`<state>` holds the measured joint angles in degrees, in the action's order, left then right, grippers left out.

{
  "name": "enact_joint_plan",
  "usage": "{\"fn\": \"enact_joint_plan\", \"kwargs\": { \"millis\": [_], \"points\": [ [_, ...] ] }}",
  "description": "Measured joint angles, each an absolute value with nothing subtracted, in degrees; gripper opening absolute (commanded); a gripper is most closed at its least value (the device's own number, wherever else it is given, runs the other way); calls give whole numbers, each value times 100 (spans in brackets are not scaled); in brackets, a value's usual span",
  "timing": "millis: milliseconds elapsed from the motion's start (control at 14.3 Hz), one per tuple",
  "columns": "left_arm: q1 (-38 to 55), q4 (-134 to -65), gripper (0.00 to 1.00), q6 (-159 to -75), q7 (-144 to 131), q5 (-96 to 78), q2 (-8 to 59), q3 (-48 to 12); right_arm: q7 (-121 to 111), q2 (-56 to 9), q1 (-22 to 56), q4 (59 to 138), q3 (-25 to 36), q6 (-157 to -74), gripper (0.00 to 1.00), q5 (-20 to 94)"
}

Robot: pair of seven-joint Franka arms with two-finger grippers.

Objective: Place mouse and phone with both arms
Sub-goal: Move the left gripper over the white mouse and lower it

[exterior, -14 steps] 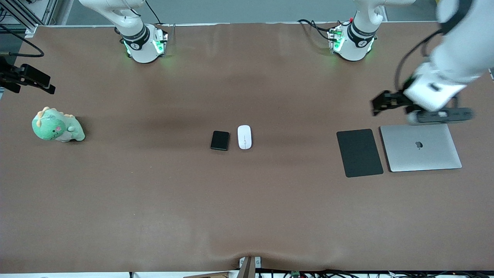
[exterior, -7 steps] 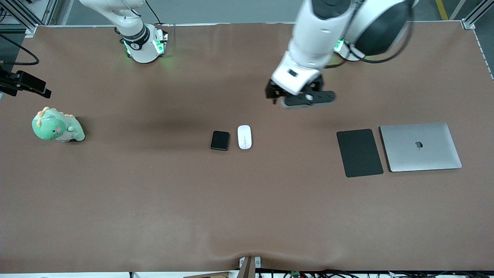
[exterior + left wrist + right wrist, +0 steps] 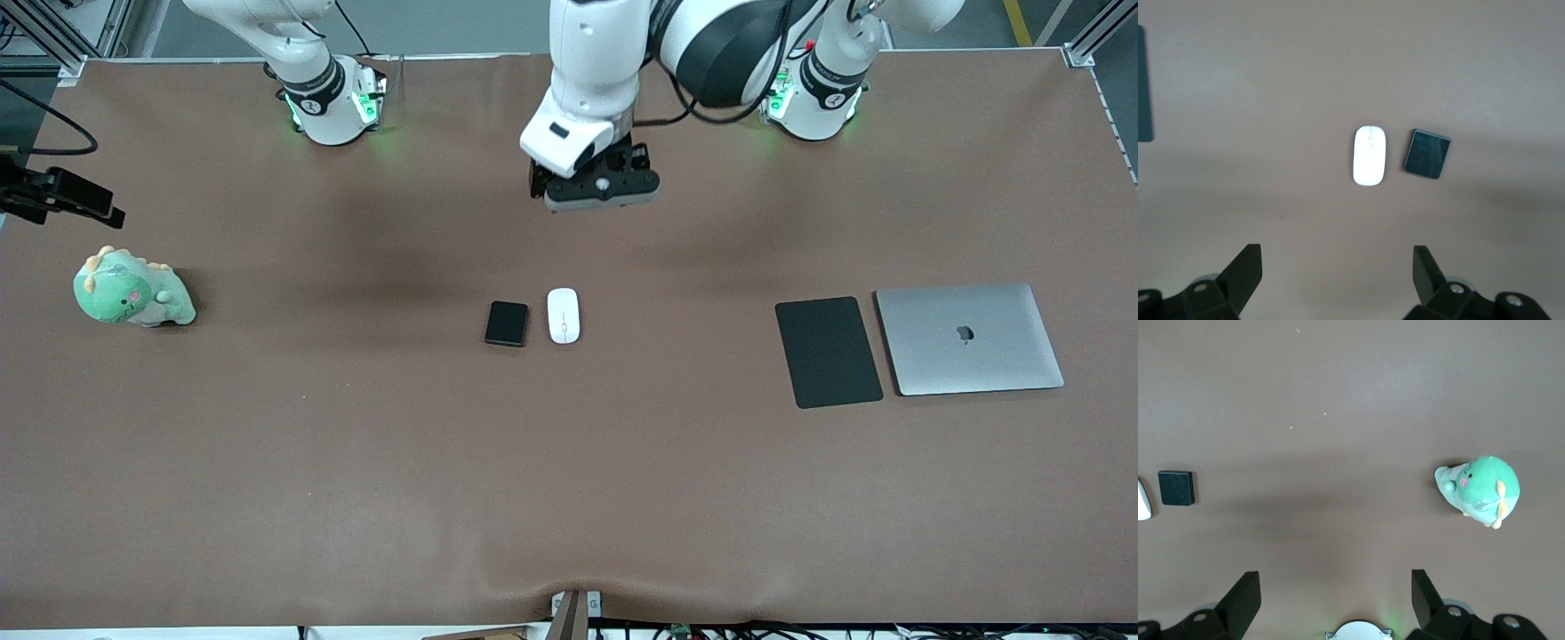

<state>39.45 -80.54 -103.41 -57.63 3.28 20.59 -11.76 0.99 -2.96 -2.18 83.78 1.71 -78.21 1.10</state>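
A brown table (image 3: 569, 462) fills my front view, with both arms' green-lit bases along its top edge. Near the middle I see the mouse (image 3: 563, 316) lying flat, and the phone (image 3: 507, 324) just beside it toward the right arm's end, the two apart by a narrow strip of table. Toward the left arm's end lie a black mouse pad (image 3: 828, 352) and a closed silver laptop (image 3: 969, 339) side by side. A green plush dinosaur (image 3: 132, 294) sits well apart near the right arm's end.

The left gripper (image 3: 596, 188) hangs in the air over bare table between the bases and the mouse. In my left wrist view its fingers (image 3: 1241, 273) stand wide apart with nothing between them, and the mouse (image 3: 1370, 155) and phone (image 3: 1427, 154) show below.

The right gripper (image 3: 62, 197) is over bare table between the phone and the plush dinosaur. My right wrist view shows its fingers (image 3: 1243, 597) spread wide and empty too, over bare table, with the plush dinosaur (image 3: 1479, 490) and the phone (image 3: 1176, 487) in sight.
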Motion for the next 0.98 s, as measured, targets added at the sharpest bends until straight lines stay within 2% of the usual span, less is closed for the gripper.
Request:
{"fn": "enact_joint_plan", "kwargs": {
  "millis": [421, 981],
  "points": [
    [3944, -8149, 100, -11722, -5775, 643, 3524, -1150, 99, -550, -228, 8369, 180, -7703, 100, 110],
    [3999, -8134, 100, -12602, -5780, 956, 4372, -1148, 88, -616, -190, 8362, 143, -7681, 100, 123]
  ]
}}
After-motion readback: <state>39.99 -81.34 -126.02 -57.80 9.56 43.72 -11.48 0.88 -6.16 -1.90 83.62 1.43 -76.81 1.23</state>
